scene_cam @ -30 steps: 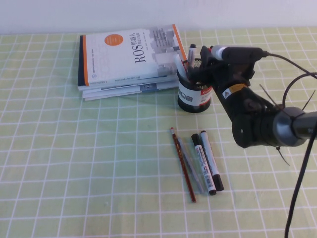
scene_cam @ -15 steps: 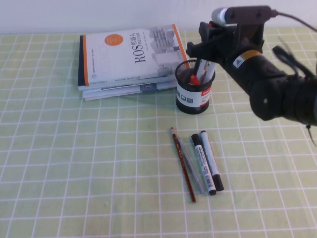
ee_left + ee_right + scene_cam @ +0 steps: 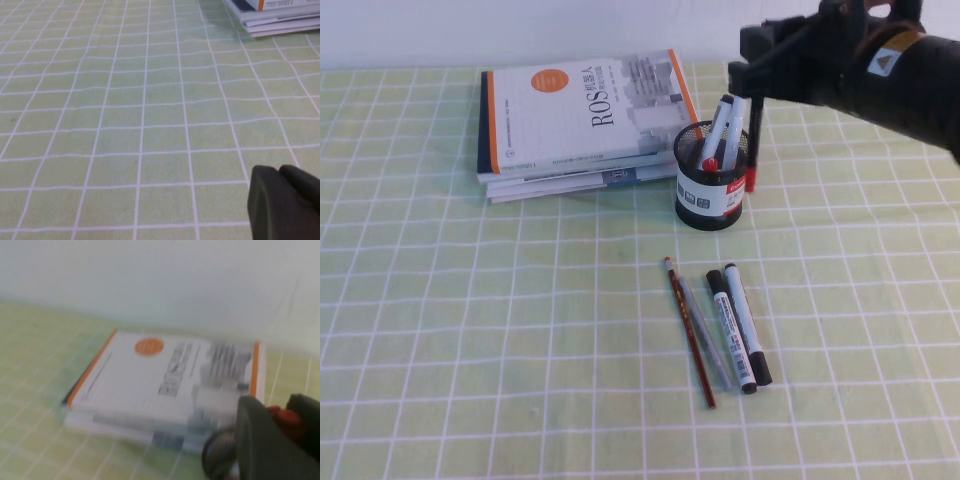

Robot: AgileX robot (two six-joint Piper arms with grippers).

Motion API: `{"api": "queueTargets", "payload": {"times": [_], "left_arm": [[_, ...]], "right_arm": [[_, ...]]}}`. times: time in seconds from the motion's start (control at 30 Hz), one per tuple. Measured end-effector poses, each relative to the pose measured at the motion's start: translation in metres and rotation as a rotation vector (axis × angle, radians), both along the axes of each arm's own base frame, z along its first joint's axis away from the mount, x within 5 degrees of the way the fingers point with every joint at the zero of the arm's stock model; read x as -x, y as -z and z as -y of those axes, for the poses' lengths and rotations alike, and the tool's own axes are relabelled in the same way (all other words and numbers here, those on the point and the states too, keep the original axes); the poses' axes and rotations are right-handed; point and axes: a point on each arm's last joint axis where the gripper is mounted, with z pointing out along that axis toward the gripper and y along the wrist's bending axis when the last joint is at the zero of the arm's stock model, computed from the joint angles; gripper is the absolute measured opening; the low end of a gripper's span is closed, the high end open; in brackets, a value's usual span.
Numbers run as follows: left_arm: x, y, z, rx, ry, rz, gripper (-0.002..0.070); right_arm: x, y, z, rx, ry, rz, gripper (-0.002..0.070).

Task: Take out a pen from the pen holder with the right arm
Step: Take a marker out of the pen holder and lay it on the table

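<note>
From the high view, the right gripper hangs above the pen holder, toward its right side. Its fingers are pinched narrow on the top of a thin dark pen. The pen dangles upright with its red end beside the holder's wall, seemingly clear of the rim. That top grip suits a straight pull upward. Two markers lean inside the holder, and books lie behind it.

In the left wrist view, the left gripper sits low over the bare desk, likely parked. I cannot tell whether it is open or closed.

In the right wrist view, the pen's red part shows between the dark fingers.
</note>
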Motion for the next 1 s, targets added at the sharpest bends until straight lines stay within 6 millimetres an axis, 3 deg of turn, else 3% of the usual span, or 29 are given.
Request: {"api": "queueTargets", "payload": {"times": [0.1, 0.37, 0.77, 1.0], "left_arm": [[0.0, 0.0, 0.0, 0.0, 0.0, 0.0, -0.0005], [0.0, 0.0, 0.0, 0.0, 0.0, 0.0, -0.0005], [0.0, 0.0, 0.0, 0.0, 0.0, 0.0, -0.0005], [0.0, 0.0, 0.0, 0.0, 0.0, 0.0, -0.0007]], "right_arm": [[0.014, -0.001, 0.005, 0.056, -0.033, -0.109, 0.0065], [0.035, 0.028, 0.007, 0.197, -0.108, -0.465, 0.0065], [0.008, 0.094, -0.008, 0.244, -0.074, -0.693, 0.0065], [-0.017, 0.133, -0.004, 0.223, -0.008, -0.746, 0.0065]]}}
